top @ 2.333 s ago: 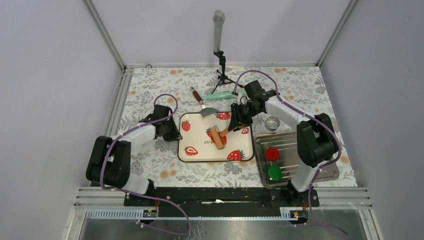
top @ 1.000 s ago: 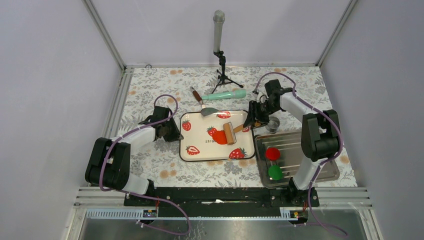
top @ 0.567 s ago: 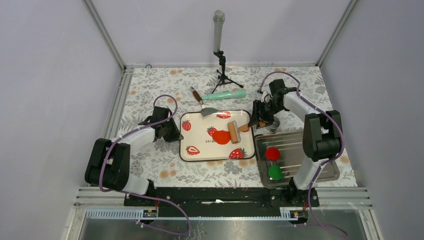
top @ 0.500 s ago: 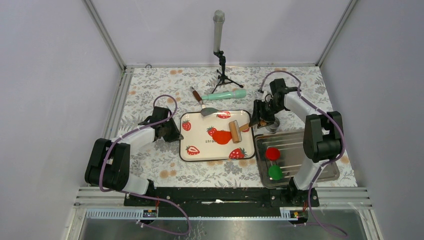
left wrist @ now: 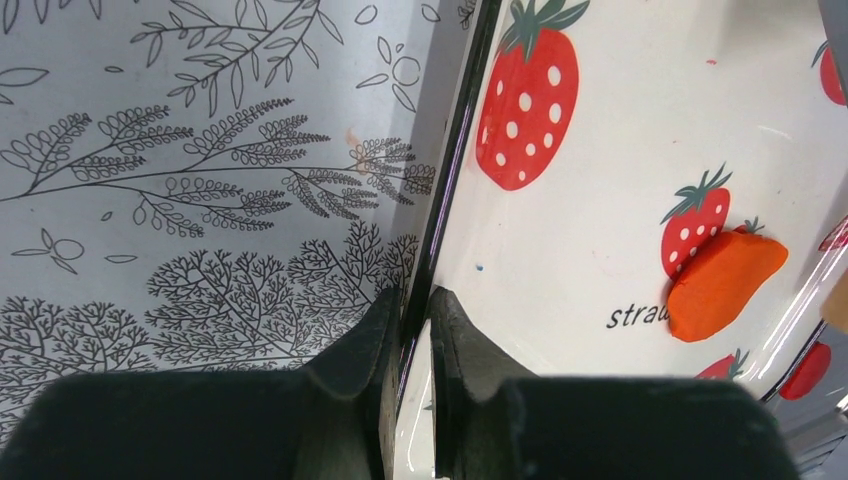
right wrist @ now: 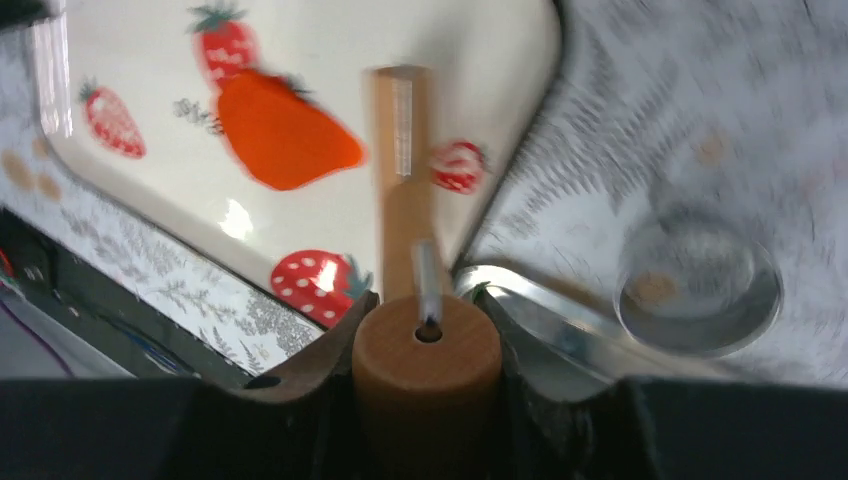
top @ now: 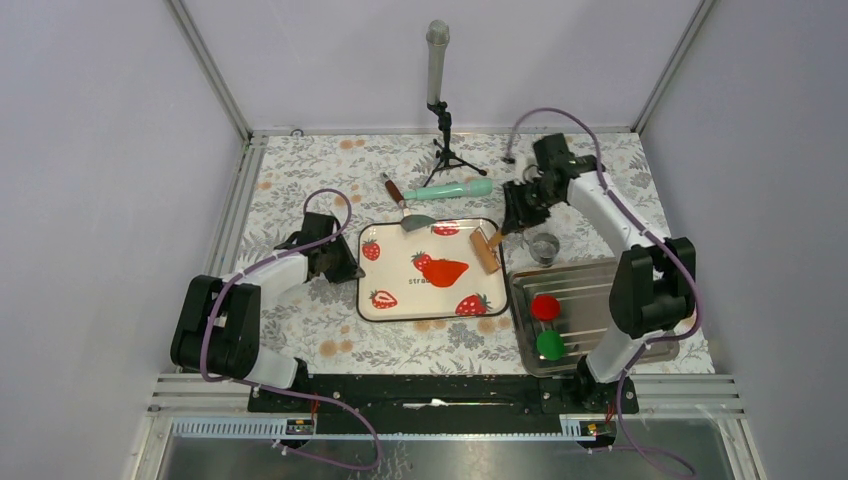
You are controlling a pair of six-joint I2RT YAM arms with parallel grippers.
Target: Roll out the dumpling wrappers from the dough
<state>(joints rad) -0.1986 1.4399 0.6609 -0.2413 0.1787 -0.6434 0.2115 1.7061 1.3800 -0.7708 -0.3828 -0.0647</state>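
Orange-red dough is lying flattened near the middle of the strawberry tray on the worktop.
The left hand is pinching the tray's left rim, fingers narrow, one on each side of the edge. The right hand is clamping the wooden handle of the rolling pin, its roller sitting over the tray's right edge, apart from the dough. A ring cutter is standing just beyond the metal pan, which is carrying a red disc and a green disc.

Overhead and close wrist views, right blurred, apparently share the tray.
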